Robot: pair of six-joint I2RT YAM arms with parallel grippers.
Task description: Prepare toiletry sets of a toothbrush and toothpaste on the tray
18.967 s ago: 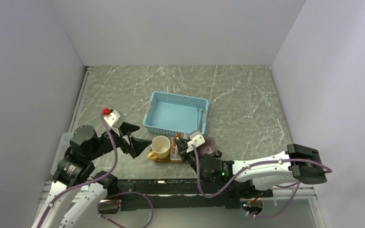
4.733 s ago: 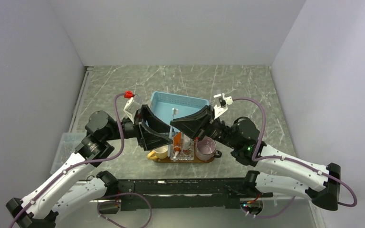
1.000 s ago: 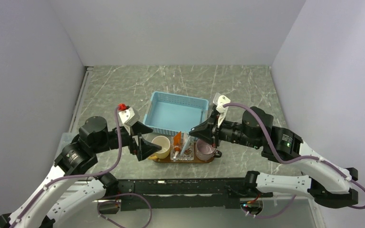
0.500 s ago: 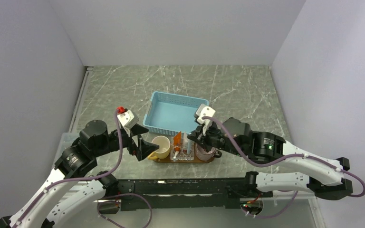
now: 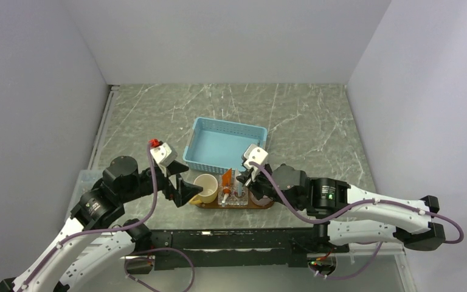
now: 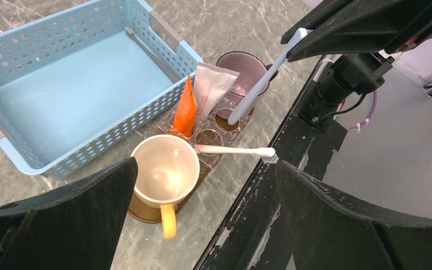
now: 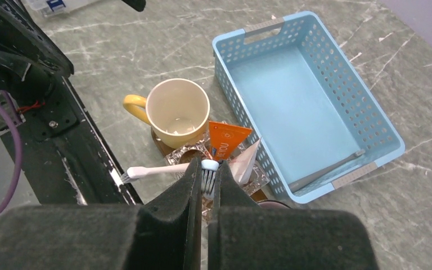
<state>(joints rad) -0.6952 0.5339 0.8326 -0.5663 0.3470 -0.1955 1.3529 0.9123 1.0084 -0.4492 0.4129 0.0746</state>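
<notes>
From above, the tray [image 5: 216,205] sits at the table's near edge in front of the basket [image 5: 225,146], with the left gripper [image 5: 185,189] beside it. The left wrist view shows those jaws spread wide above the orange tube [image 6: 185,109] and white tube [image 6: 212,84] (both standing in a clear rack [image 6: 211,138]). In the right wrist view the right gripper [image 7: 205,173] is pinched on a toothbrush [image 7: 208,177] over the tray.

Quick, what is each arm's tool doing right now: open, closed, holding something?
Left tool: open, holding nothing.
Right tool: closed on a thin light-blue plastic toothbrush.
</notes>
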